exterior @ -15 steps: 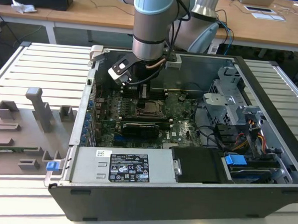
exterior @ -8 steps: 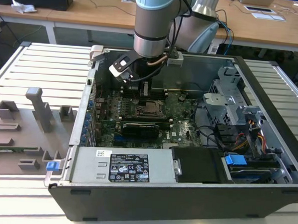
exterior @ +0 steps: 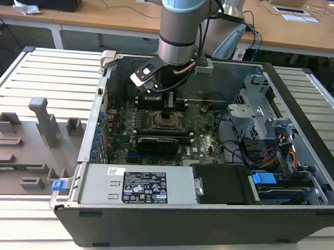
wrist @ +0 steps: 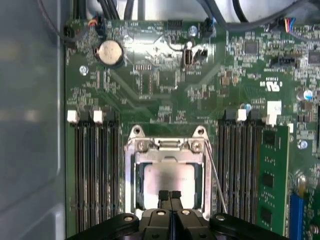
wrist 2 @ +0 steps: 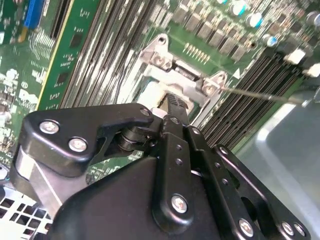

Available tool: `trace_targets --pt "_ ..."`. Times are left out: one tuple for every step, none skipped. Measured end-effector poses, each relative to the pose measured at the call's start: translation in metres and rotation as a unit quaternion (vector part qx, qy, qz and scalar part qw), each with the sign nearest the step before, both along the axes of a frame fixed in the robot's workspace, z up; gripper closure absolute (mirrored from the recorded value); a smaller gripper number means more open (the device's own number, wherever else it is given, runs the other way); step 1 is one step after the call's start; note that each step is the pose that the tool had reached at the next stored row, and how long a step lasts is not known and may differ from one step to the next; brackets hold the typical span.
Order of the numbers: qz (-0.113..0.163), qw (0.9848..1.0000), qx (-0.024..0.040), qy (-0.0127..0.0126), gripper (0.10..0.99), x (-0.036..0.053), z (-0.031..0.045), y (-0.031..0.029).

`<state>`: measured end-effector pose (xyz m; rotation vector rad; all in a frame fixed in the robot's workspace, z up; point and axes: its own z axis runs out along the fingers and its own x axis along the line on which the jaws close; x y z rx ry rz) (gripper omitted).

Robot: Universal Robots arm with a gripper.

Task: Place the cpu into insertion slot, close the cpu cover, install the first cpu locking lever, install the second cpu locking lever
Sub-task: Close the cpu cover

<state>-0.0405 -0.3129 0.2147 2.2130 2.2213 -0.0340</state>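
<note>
The cpu (wrist: pixel 169 176) lies silvery side up in the insertion slot (exterior: pixel 168 123) on the green board. The cpu cover (wrist: pixel 132 172) lies flat around it, and the chip shows through its window. My gripper (wrist: pixel 170 196) is shut, its two black fingertips touching each other right over the chip's near edge; whether they touch the chip I cannot tell. In the exterior view the gripper (exterior: pixel 167 111) hangs straight down over the socket inside the open computer case. One thin wire locking lever (wrist: pixel 216 179) stands out from the socket's side, and its lever (wrist 2: pixel 260 94) sticks away, unlatched.
Black memory slots (wrist: pixel 95 170) flank the socket on both sides, one filled with a green module (wrist: pixel 272 175). A round coin battery (wrist: pixel 110 52) sits farther along the board. The case holds a power supply (exterior: pixel 136 185), drive cage (exterior: pixel 257 116) and cables (exterior: pixel 277 153).
</note>
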Motion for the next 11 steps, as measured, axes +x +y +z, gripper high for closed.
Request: trace_targets --pt "0.0 1.0 0.0 0.0004 0.98 0.0039 0.0 0.0" --pt "0.0 1.0 -0.0001 0.0008 0.98 0.0083 0.0001 0.0" --pt "0.0 1.0 -0.0001 0.001 0.98 0.0124 0.0 -0.0001" --pt "0.0 1.0 -0.0001 0.0011 0.98 0.0138 0.0 0.0" --pt "0.0 1.0 -0.0002 0.0011 0.98 0.0138 0.0005 0.0" --pt "0.0 1.0 -0.0001 0.0011 0.98 0.0138 0.0016 0.0" --pt "0.0 1.0 -0.0001 0.0011 0.98 0.0139 0.0038 0.0" --pt "0.0 1.0 -0.0001 0.0011 0.98 0.0139 0.005 0.0" --pt "0.0 1.0 -0.0001 0.001 0.98 0.0139 0.0059 0.0" --pt "0.0 1.0 -0.0001 0.0011 0.98 0.0139 0.007 0.0" --pt "0.0 1.0 -0.0001 0.0011 0.98 0.0139 0.0084 0.0"
